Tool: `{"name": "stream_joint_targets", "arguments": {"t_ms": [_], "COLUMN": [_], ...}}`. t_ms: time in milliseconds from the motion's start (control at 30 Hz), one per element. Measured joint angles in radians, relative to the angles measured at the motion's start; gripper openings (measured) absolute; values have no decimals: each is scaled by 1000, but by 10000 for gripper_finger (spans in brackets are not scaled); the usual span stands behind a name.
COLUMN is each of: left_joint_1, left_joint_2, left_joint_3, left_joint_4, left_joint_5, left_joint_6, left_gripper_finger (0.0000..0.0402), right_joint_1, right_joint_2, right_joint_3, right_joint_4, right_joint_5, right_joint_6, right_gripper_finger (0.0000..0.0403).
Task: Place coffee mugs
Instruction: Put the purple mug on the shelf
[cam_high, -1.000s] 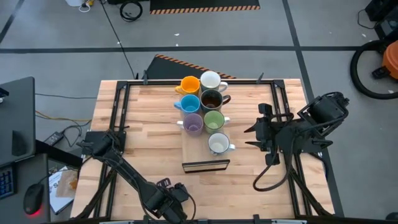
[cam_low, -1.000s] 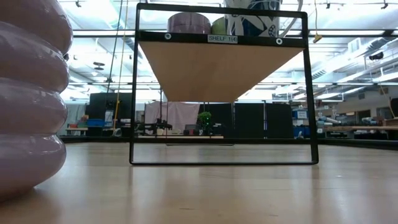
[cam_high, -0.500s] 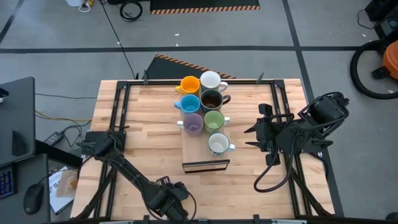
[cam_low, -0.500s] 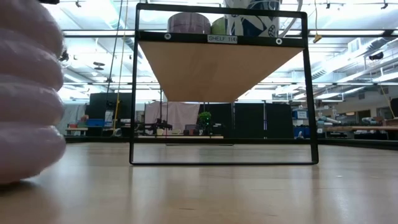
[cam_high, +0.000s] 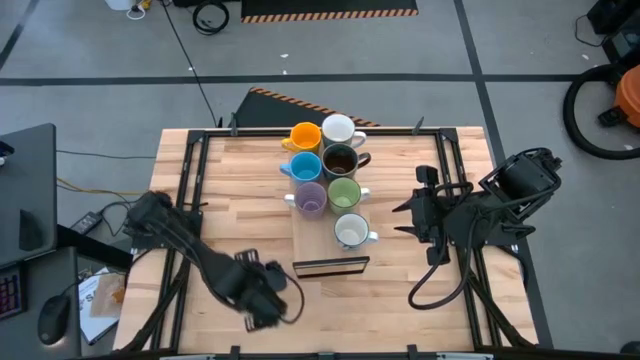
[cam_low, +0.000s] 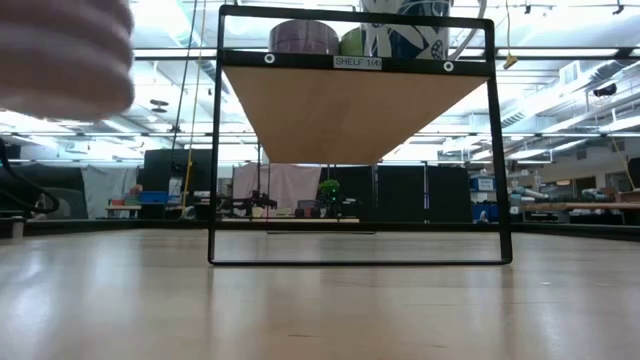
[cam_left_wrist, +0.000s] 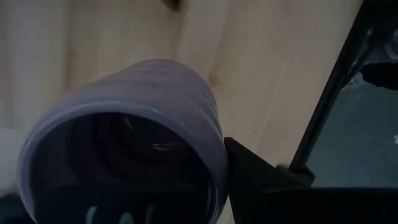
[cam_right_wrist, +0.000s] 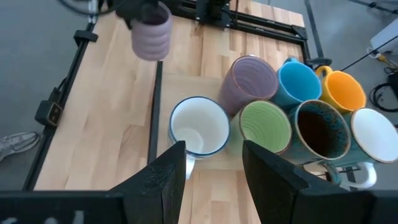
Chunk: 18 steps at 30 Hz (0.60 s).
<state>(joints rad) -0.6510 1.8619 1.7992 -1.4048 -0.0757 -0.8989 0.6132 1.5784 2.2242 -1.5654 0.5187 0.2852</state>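
Observation:
My left gripper (cam_high: 262, 300) hangs over the table's near left part, shut on a ribbed lavender mug (cam_right_wrist: 151, 32). The mug shows close up in the left wrist view (cam_left_wrist: 124, 143) and as a blur in the low view (cam_low: 60, 50). Several mugs stand upright on a wooden board (cam_high: 322, 250): orange (cam_high: 305, 137), white (cam_high: 338, 129), blue (cam_high: 305, 166), dark brown (cam_high: 340, 160), lavender (cam_high: 310, 198), green (cam_high: 344, 192) and grey-white (cam_high: 351, 231). My right gripper (cam_high: 412, 222) waits open to the right of the board, holding nothing. My left gripper holds the lavender mug at its rim (cam_right_wrist: 149, 18), coming from above with the fingers pointing down. One finger (cam_left_wrist: 255, 177) lies against the outside of the wall (cam_left_wrist: 214, 155); the other finger is hidden by the mug. The mug hangs upright below the fingers, clear of the table.
The board lies on a black-framed shelf (cam_low: 360, 65) standing on the table. Black rails (cam_high: 190, 170) run along the table's left and right sides. Bare wood lies left and right of the board. A monitor (cam_high: 25, 190) stands beyond the left edge.
My left gripper has risen from the table's near edge and gone a little toward the far edge, carrying the lavender mug. The mug stood on the table a second ago and now hangs lifted clear of it.

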Motion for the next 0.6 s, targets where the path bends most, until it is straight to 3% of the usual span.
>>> {"name": "stream_joint_targets", "arguments": {"t_ms": [300, 600], "left_joint_1": [130, 226], "left_joint_2": [-179, -228], "left_joint_3": [0, 0], "left_joint_4": [-90, 109], "left_joint_5": [-62, -158], "left_joint_6": [132, 276], "left_gripper_finger": [44, 45], "right_joint_1": [0, 0], "right_joint_2": [0, 0], "right_joint_3": [0, 0], "right_joint_4": [0, 0], "right_joint_5": [12, 47], "right_joint_6": [31, 54], "right_gripper_finger": [165, 165]}}
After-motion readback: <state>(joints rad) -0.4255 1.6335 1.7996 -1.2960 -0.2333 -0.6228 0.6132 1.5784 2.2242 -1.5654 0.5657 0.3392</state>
